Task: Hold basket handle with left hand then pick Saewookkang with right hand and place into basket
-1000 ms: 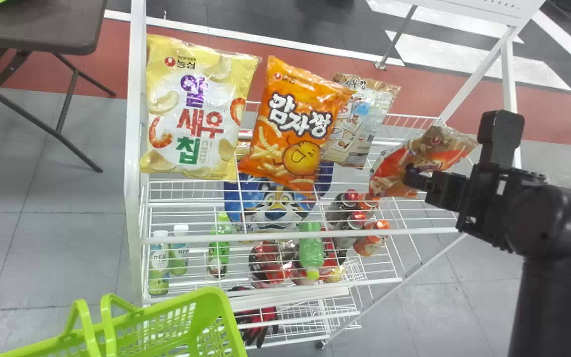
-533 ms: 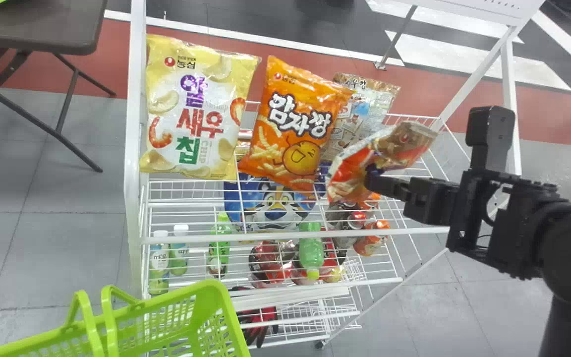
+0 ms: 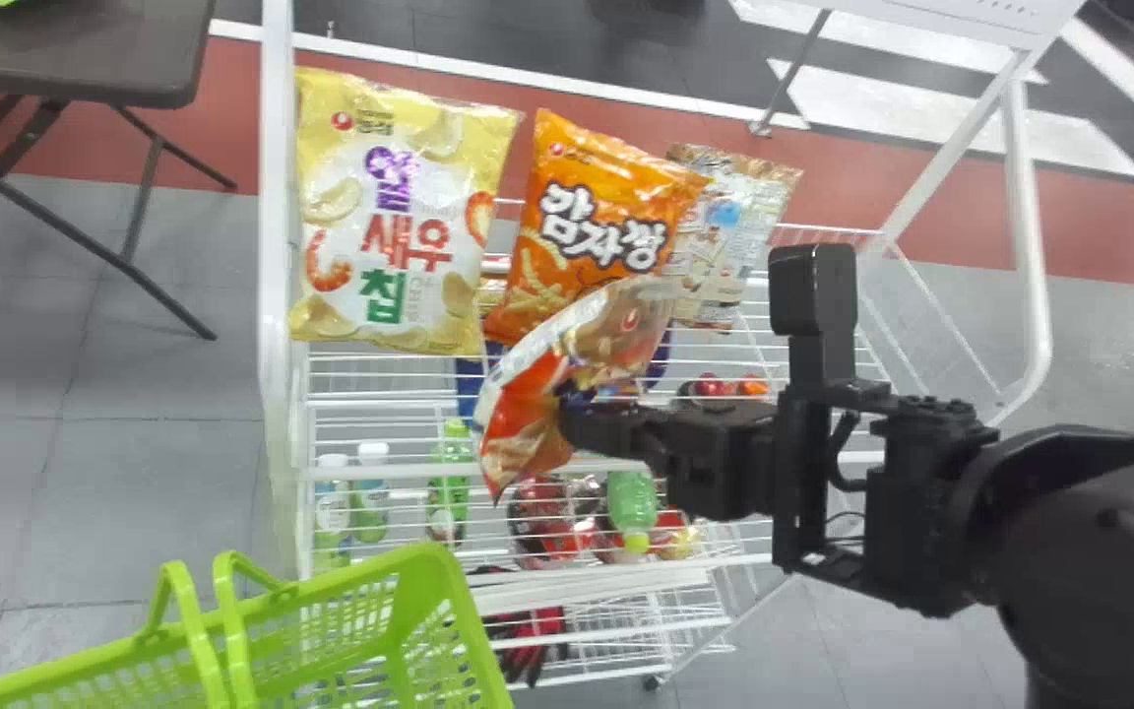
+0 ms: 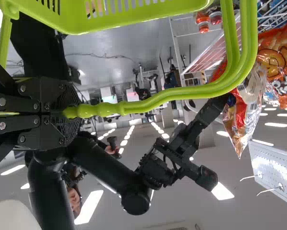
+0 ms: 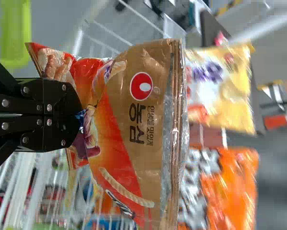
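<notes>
Jutting from right hand (image 3: pixel 569 419): Saewookkang (image 3: pixel 616 330)

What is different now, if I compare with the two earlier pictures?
The right gripper carried the Saewookkang leftward, nearer to the green basket, which edged slightly farther into the head view. The Saewookkang was already held. The yellow bag and orange bag stayed in place.

The head view looks down over the rack (image 3: pixel 277 295), the closer wrist views sharing the basket (image 3: pixel 419 581).
</notes>
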`<state>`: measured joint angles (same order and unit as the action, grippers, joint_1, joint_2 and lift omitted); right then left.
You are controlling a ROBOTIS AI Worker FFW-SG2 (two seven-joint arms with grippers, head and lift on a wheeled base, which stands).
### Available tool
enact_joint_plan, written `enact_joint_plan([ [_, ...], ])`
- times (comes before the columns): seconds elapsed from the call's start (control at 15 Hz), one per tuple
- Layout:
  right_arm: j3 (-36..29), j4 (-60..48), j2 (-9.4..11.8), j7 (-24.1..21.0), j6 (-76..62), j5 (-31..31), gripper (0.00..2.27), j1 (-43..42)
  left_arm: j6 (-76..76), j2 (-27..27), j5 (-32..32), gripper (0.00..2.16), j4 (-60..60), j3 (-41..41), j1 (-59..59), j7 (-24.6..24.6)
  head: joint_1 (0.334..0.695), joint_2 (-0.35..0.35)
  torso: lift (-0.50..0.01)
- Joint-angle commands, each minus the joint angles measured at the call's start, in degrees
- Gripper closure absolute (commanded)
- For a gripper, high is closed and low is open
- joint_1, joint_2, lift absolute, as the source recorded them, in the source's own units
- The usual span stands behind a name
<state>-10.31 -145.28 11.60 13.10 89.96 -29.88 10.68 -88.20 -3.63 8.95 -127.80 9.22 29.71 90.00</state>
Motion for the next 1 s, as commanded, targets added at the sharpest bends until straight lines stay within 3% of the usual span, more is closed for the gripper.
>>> enact_joint_plan([
  [0.0, 4.6, 0.0, 0.0, 0.0, 0.1, -0.1, 2.25, 0.2, -1.8, 0.0, 0.2, 2.16, 0.0, 0.5, -0.4, 0.6, 0.695, -0.24, -0.015],
  [0.13, 6.1, 0.0, 0.0, 0.0, 0.1, -2.6, 2.25, 0.4, -1.8, 0.1, 0.4, 2.16, -0.1, 1.1, -0.8, 0.6, 0.695, -0.159, -0.015],
  [0.33, 7.8, -1.7, 0.4, 0.1, 0.1, -5.1, 2.25, 2.2, -1.8, 0.1, 1.0, 2.16, -0.1, 2.1, -2.1, 0.6, 0.695, -0.085, -0.015],
  [0.47, 7.9, -1.7, 0.4, 0.1, 0.1, -10.4, 2.25, 2.9, -1.8, 0.2, 1.2, 2.16, -0.2, 2.2, -2.6, 0.6, 0.695, -0.046, -0.015],
  [0.67, 10.6, -1.3, 0.9, 0.2, 0.1, -8.5, 2.25, 4.8, -1.8, 0.2, 1.8, 2.16, -0.3, 2.6, -2.9, 0.6, 0.695, 0.028, -0.015],
  [0.93, 14.2, 4.0, 2.9, 0.7, 0.1, -6.9, 2.25, 6.6, -1.8, 0.2, 2.8, 2.16, -0.3, 3.4, -3.1, 0.6, 0.695, 0.059, -0.015],
])
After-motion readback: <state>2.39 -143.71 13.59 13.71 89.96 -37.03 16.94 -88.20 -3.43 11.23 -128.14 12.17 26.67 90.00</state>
